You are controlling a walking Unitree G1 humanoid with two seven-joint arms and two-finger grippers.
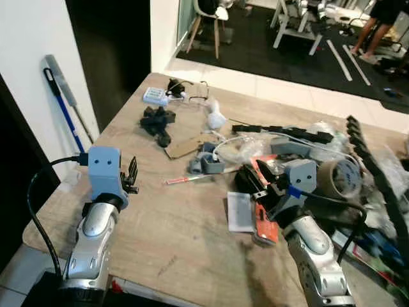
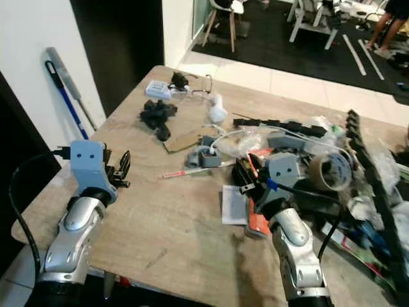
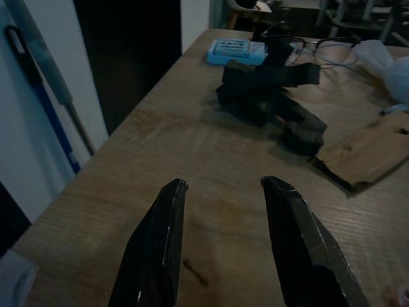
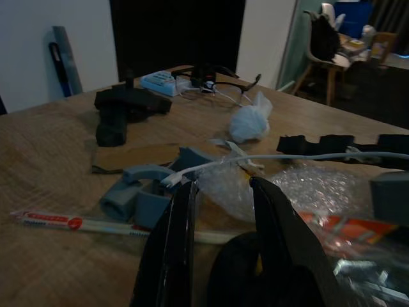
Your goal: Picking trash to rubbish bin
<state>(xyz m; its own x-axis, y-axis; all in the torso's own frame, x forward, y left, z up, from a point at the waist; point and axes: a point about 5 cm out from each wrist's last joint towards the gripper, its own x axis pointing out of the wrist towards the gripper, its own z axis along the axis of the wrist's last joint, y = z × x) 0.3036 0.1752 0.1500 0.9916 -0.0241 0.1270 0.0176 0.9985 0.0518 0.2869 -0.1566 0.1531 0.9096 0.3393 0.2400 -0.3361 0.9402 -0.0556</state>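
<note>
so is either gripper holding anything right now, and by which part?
No. The left gripper is open over bare table. The right gripper is open too, fingers apart above the clutter, clamped on nothing.

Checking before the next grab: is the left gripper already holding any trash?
No. In the left wrist view the left gripper has its fingers spread apart over the bare table, with nothing between them.
</note>
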